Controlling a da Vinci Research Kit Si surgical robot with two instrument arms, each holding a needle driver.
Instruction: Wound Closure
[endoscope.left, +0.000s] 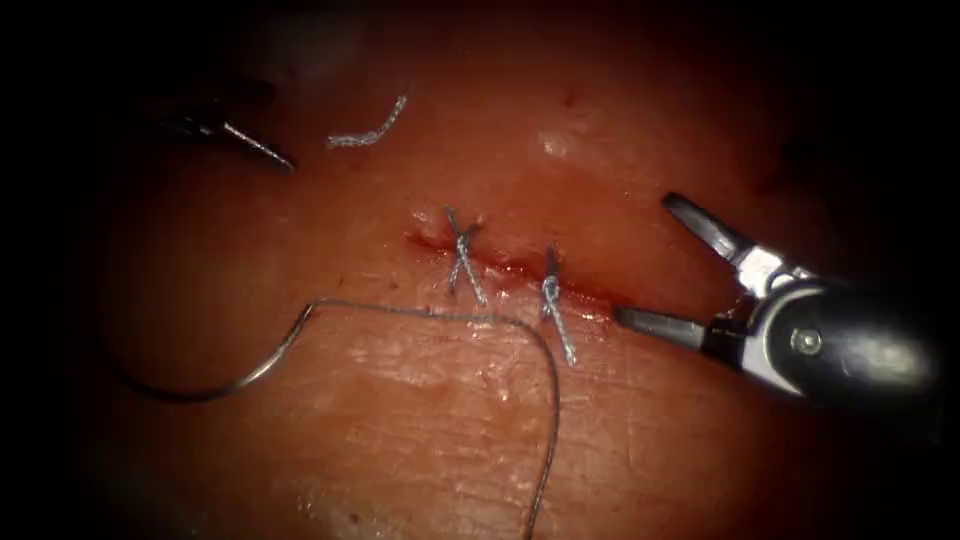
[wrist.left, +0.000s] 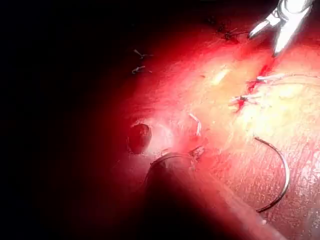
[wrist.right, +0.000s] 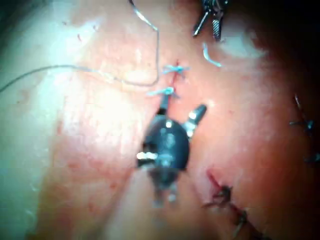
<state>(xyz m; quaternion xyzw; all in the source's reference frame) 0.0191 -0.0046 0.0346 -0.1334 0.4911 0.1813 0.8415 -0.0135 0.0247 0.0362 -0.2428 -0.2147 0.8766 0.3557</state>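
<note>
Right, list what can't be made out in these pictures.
- Left arm's dark needle driver: in the endoscope view it sits in shadow, so its jaw state is unclear; the right arm's steel needle driver stands open, holding nothing.
- Grey suture thread: its far end is cut off by the picture's edge.
- Curved steel needle lying free on the pork tissue: its tip fades into shadow.

Dim centre-lit views, dark vignetted edges

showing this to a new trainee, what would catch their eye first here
Likely the right tool, jaws wide open and holding nothing, at the right end of the cut, which carries two knotted stitches. Next, the curved needle lying free on the tissue at lower left, its thread trailing off.
</note>
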